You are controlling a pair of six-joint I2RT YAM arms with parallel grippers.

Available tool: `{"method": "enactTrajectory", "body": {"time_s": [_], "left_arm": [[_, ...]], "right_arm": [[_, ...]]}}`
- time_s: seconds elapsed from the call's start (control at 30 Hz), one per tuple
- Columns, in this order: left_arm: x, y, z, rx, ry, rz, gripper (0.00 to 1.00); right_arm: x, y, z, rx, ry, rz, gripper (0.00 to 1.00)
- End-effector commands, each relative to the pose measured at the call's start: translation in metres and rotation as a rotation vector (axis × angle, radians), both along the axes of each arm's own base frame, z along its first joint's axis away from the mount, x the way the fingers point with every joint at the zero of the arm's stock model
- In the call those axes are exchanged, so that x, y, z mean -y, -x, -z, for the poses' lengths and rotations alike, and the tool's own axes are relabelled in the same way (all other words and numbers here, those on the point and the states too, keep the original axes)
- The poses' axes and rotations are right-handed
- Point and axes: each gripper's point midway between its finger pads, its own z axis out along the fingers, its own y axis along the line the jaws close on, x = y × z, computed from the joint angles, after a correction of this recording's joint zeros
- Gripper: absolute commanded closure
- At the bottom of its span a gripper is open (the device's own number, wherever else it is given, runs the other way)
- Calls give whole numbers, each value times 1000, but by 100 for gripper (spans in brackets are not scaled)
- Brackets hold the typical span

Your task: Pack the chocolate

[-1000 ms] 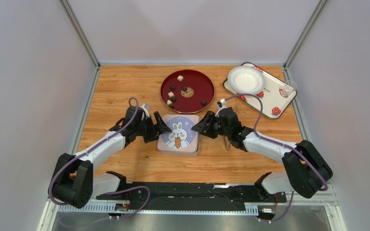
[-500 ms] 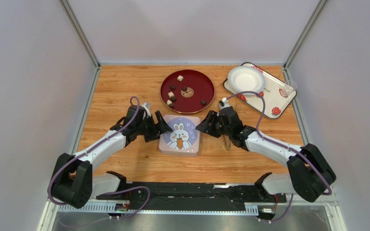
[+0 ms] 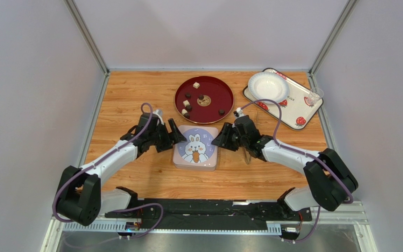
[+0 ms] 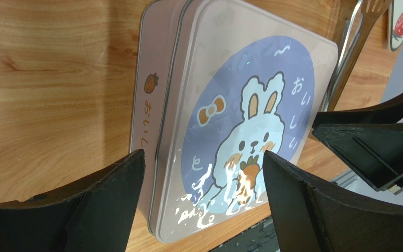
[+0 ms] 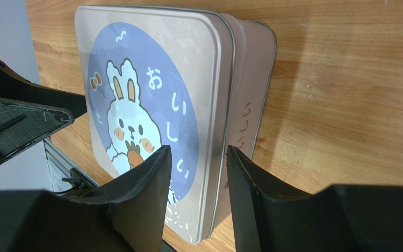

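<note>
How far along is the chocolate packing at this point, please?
Nothing looks packed: the chocolate pieces in view lie on the red plate, and the bunny tin is shut. In hand: the left gripper stands open at the tin's left side, the right gripper has its jaws astride the right edge of the lid. Left: lift the lid, move the pieces in, close it.

Bright even light, soft shadows, white glare on tin lid (image 4: 240,131), sharp focus

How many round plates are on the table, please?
2: the red plate holding the chocolate, far centre, and the white plate on the strawberry tray to its right. None seems hidden.
</note>
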Motion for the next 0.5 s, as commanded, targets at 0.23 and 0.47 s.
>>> {"method": "enactTrajectory", "body": {"time_s": [0.23, 0.47], "left_arm": [[1, -46, -14, 80, -87, -15, 12], [4, -64, -2, 57, -132, -6, 14]], "right_arm": [[-16, -41, -22, 78, -27, -11, 54], [-9, -58, -19, 78, -1, 7, 54]]}}
